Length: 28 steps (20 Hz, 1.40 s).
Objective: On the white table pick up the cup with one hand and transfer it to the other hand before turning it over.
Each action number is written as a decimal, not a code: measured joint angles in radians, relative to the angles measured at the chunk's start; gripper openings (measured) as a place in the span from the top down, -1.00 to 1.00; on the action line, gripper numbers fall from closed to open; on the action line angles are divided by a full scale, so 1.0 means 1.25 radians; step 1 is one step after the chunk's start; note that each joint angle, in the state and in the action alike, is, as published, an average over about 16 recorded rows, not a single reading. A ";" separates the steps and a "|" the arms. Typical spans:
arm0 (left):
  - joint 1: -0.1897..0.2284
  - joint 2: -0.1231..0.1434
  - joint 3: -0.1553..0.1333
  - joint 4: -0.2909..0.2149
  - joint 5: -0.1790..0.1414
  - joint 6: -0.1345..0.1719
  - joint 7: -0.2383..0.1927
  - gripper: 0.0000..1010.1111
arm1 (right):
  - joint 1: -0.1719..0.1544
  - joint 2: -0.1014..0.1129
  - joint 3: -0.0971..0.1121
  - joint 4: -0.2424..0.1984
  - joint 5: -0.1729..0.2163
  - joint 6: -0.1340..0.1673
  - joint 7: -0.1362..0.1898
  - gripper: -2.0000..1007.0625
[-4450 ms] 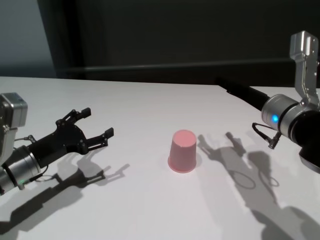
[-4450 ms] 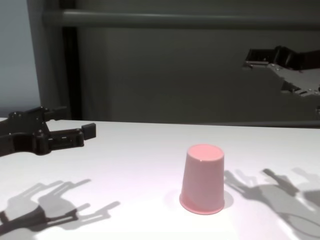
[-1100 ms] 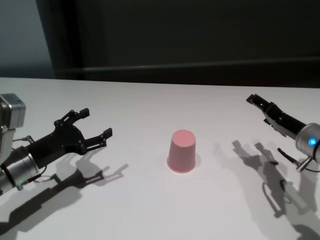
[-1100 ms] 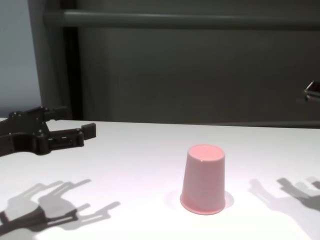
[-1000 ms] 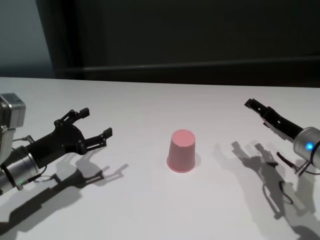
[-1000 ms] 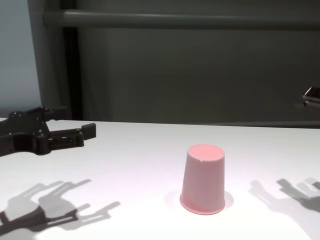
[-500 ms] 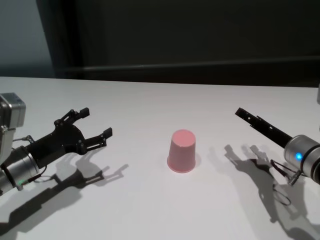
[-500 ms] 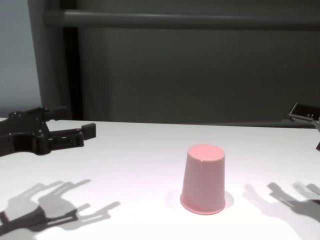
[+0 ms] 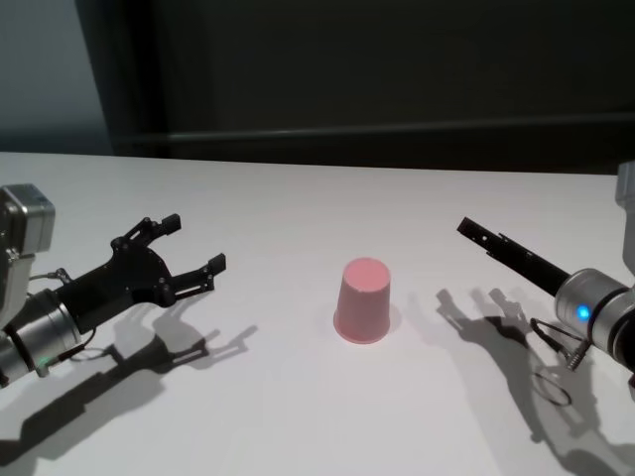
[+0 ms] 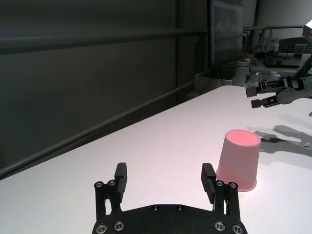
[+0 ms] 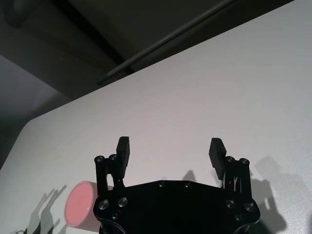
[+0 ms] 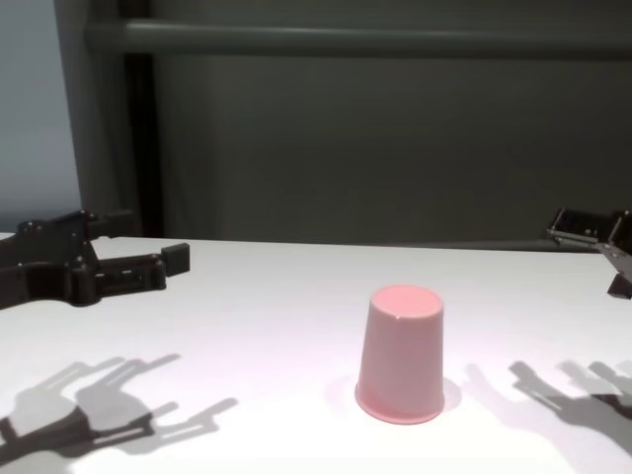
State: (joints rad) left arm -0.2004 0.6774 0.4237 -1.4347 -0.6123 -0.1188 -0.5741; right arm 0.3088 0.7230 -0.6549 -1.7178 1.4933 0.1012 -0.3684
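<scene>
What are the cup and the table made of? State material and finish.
The cup: probably plastic, pink and opaque, with smooth tapered walls and a soft, low sheen. The white table: matte white top, likely laminate or painted board; shadows fall crisply and nothing reflects.

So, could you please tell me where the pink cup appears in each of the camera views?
Head view: the pink cup stands upside down, middle of the white table.
Chest view: lower centre, slightly right.
Left wrist view: right of centre, beyond the left gripper.
Right wrist view: bottom left corner, partly behind the right gripper.
Shared landmark: the table's far edge against the dark wall.
</scene>
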 joint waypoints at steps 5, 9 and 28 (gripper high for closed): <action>0.000 0.000 0.000 0.000 0.000 0.000 0.000 -0.98 | 0.004 -0.004 -0.006 0.000 -0.030 0.010 -0.004 -0.99; 0.000 0.000 0.000 0.000 0.000 0.000 0.000 -0.98 | 0.004 -0.006 -0.011 -0.001 -0.056 0.016 -0.009 -0.99; 0.000 0.000 0.000 0.000 0.000 0.000 0.000 -0.98 | -0.024 -0.009 0.005 -0.017 -0.118 0.025 -0.021 -0.99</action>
State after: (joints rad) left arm -0.2004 0.6774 0.4237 -1.4347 -0.6123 -0.1188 -0.5741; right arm 0.2786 0.7117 -0.6488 -1.7395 1.3457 0.1320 -0.3950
